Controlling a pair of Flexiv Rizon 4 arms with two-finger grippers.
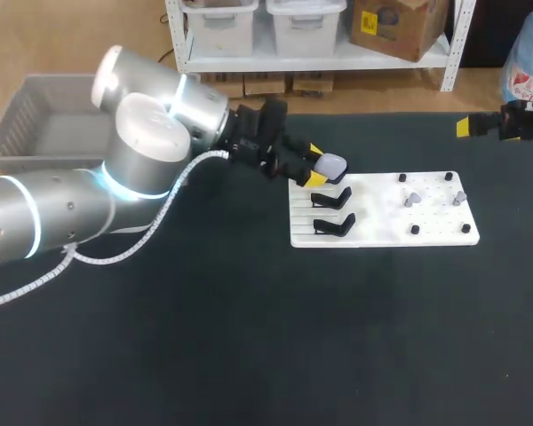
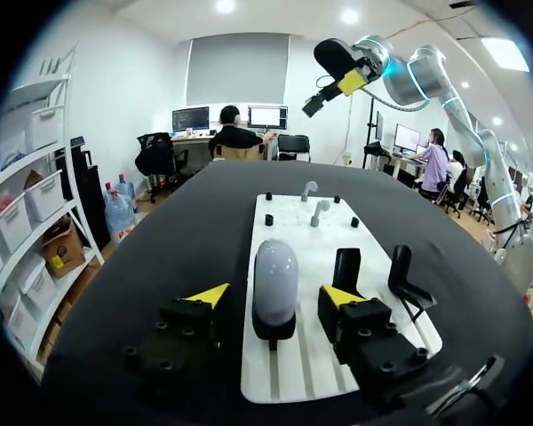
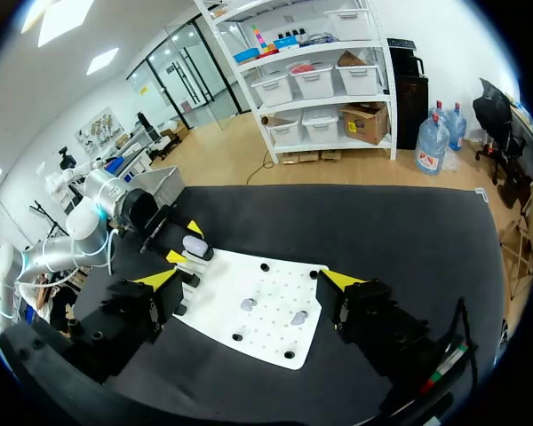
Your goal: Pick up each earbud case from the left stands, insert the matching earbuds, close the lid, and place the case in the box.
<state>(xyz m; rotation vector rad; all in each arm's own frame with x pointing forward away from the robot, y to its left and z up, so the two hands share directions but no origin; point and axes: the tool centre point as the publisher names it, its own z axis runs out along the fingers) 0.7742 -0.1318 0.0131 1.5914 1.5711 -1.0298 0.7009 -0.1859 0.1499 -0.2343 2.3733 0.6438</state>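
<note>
Left wrist view, left hand (image 2: 275,295) part open, straddling earbud case (image 2: 274,266) without touching, right hand (image 3: 250,279) open

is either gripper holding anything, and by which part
Nothing is held. The earbud case stands untouched between the open fingers of the left gripper; the right gripper is open and empty.

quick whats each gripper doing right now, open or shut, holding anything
Left gripper: open, straddling the earbud case, not gripping it.
Right gripper: open, holding nothing.
</note>
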